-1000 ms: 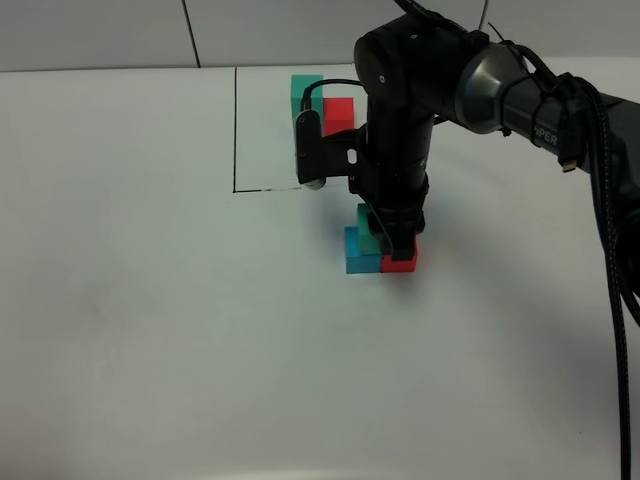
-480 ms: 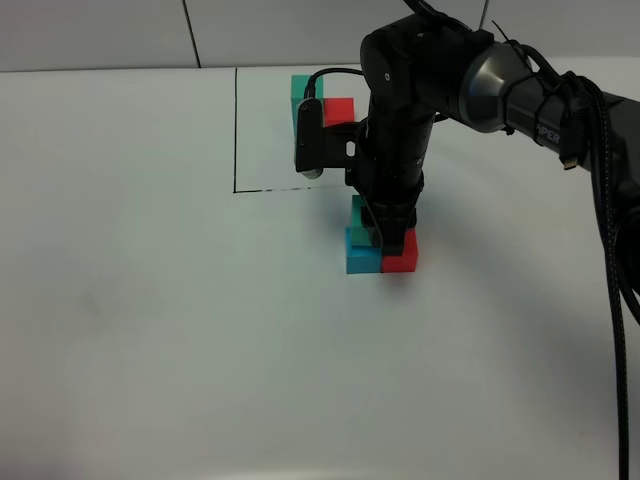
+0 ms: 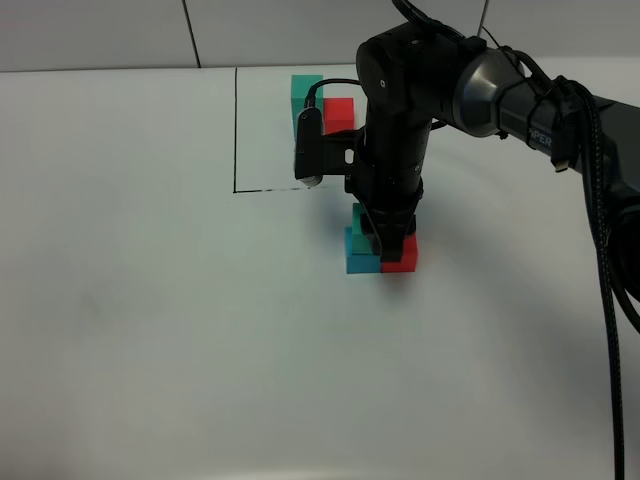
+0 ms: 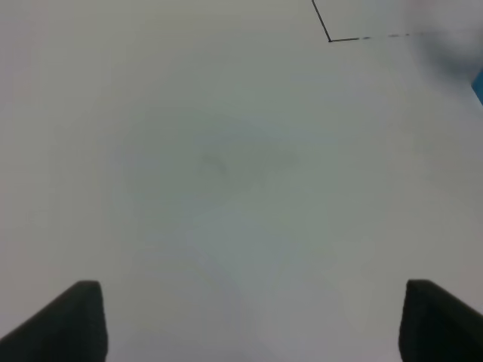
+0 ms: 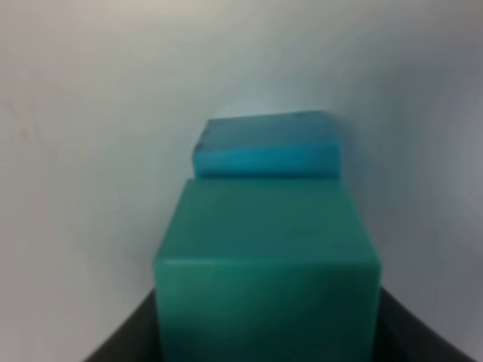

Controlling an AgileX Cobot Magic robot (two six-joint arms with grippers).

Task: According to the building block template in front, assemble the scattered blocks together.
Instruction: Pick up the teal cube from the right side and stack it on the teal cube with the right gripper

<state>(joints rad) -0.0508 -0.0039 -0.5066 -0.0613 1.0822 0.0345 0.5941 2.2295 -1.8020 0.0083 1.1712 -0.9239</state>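
White counter (image 3: 150,330), matte, its far edge meeting a tiled wall (image 3: 100,30). Thin black lines (image 3: 235,130) are drawn near that far edge: one runs from the edge toward the near side, then turns a corner to the right. The building block template (image 3: 305,90) stands inside this frame, showing a green cube with a red one beside it; the arm covers the rest.

Open room: broad white surface lies left of the frame and across the whole near side. On the right, the dark arm and its black cable (image 3: 603,250) occupy the space above the counter.

Work area: just on the near side of the frame, a blue cube (image 3: 358,262) and a red cube (image 3: 403,260) sit side by side, touching, blue on the left.

Right pincer (image 3: 383,238): pointing straight down, closed on the green cube (image 3: 362,222), one finger on each side face. The green cube is directly over the blue cube; contact between them cannot be confirmed. The right wrist view shows the blue cube's (image 5: 268,147) top just past the green cube (image 5: 264,264).

Left pincer (image 4: 253,324): fingers wide apart, gripping nothing, over bare counter, with the frame's corner (image 4: 330,39) well ahead.
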